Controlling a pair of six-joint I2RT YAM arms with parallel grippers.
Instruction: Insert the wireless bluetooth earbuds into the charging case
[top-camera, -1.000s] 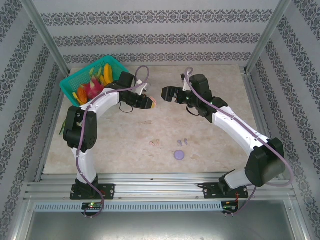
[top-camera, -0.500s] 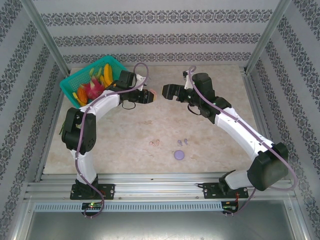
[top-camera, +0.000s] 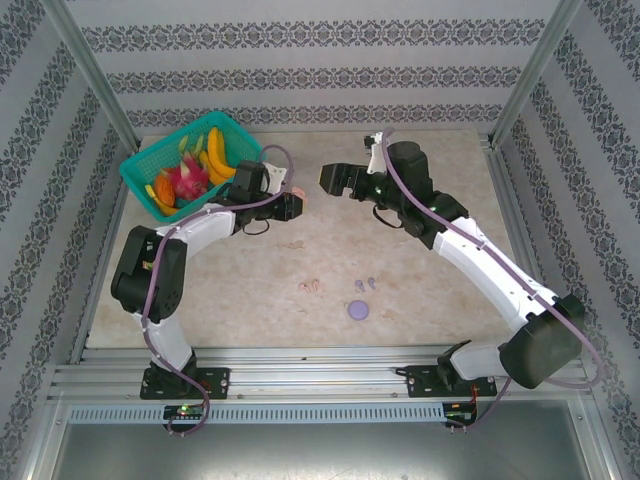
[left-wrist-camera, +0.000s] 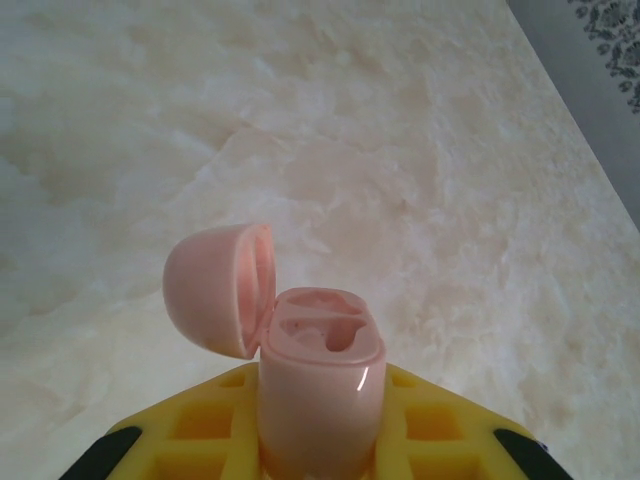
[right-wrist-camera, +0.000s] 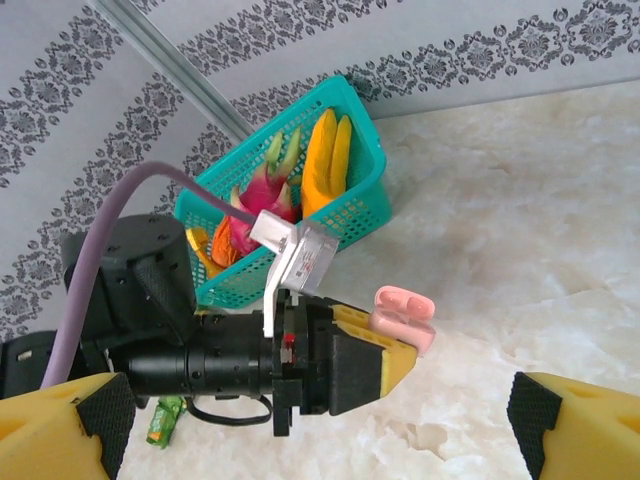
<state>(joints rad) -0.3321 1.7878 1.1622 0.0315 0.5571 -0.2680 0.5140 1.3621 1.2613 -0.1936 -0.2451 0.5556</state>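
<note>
Top external view first, Mia; where is the pink charging case (top-camera: 300, 195)?

Clamped in the left tool (top-camera: 291, 205), Jon; it is held up over the far half of the tabletop (top-camera: 240, 290), a little left of the middle; the jaws are closed on the case's lower body.

And the lid?

Left wrist view has the lid (left-wrist-camera: 218, 290) swung open to the left on its hinge; the two sockets (left-wrist-camera: 322, 330) face the camera; yellow pads (left-wrist-camera: 200, 435) press on either side of the body.

The other arm?

The right tool (top-camera: 336, 180) has its jaws spread wide with nothing between them; it faces the left tool, near the case but apart from it; in the right wrist view its yellow fingers (right-wrist-camera: 575, 425) sit at the bottom corners.

The buds?

All lie on the tabletop, nearer the near edge than the tools; the pink earbuds (top-camera: 310, 286) lie about the middle; the lilac earbuds (top-camera: 366, 283) lie to their right; both pairs are well apart from the tools; a lilac round case (top-camera: 359, 310) lies just beside the lilac pair, on its near-edge side.

Anything else?

A teal basket (top-camera: 170, 143) of fruit (top-camera: 185, 178) stands in the far left corner.
</note>
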